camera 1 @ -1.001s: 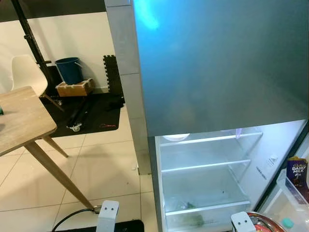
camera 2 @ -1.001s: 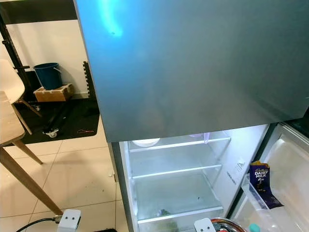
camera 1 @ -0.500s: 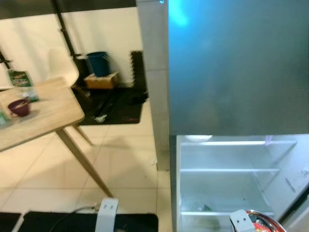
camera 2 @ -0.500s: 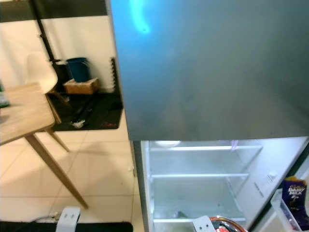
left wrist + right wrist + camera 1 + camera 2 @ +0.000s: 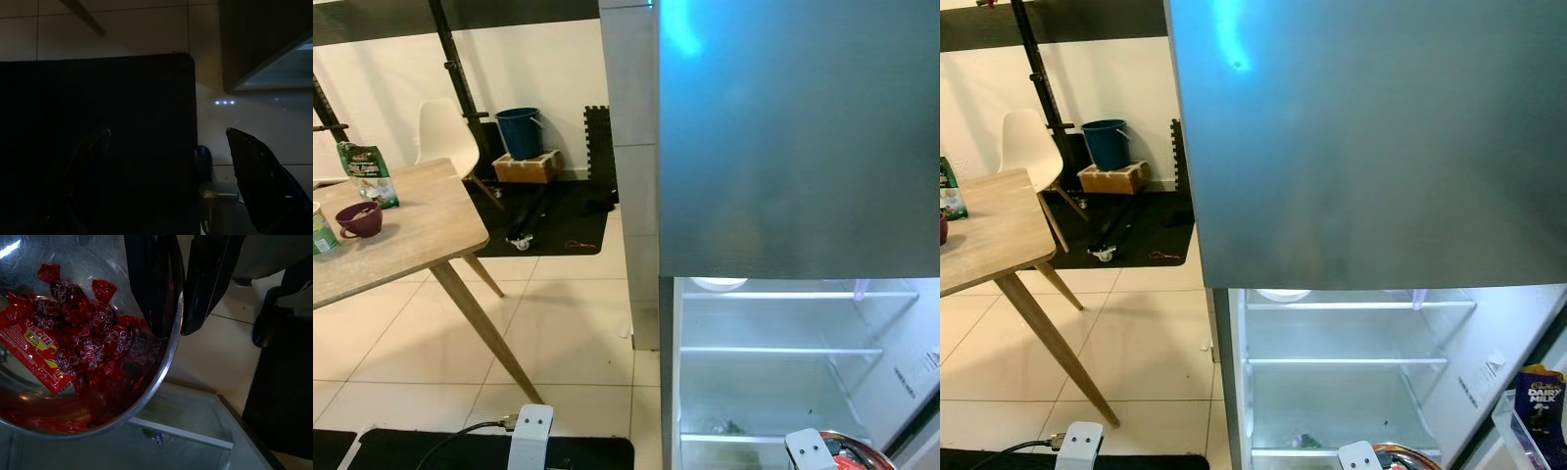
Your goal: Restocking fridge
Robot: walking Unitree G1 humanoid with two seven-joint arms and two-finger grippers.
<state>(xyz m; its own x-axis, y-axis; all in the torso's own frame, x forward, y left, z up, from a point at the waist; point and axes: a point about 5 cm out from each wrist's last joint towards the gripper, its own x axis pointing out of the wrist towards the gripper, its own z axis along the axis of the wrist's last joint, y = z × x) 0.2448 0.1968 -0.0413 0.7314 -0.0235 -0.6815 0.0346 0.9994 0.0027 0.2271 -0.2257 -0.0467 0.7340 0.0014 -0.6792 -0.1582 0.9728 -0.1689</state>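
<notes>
Right gripper (image 5: 178, 293): jaws pinched onto the rim of a steel bowl (image 5: 161, 377), one finger inside, one outside. The bowl holds red-wrapped candies (image 5: 88, 352) and a red sachet (image 5: 34, 352), and sits just ahead of the jaws, low before the open fridge (image 5: 1351, 147); its edge shows at the bottom of the head view.

Left gripper (image 5: 166, 171): fingers spread wide, holding nothing, hanging above a dark mat (image 5: 98, 122) on tiled floor.

Against half a second ago: the picture is sharper and shifted slightly, which is camera movement. Bowl sits at the same place by the lower shelves (image 5: 778, 350). Wooden table (image 5: 411, 225) to the left carries a maroon cup (image 5: 357, 217) and green packet (image 5: 367, 173). A chocolate bar (image 5: 1540, 397) stands in the door rack.
</notes>
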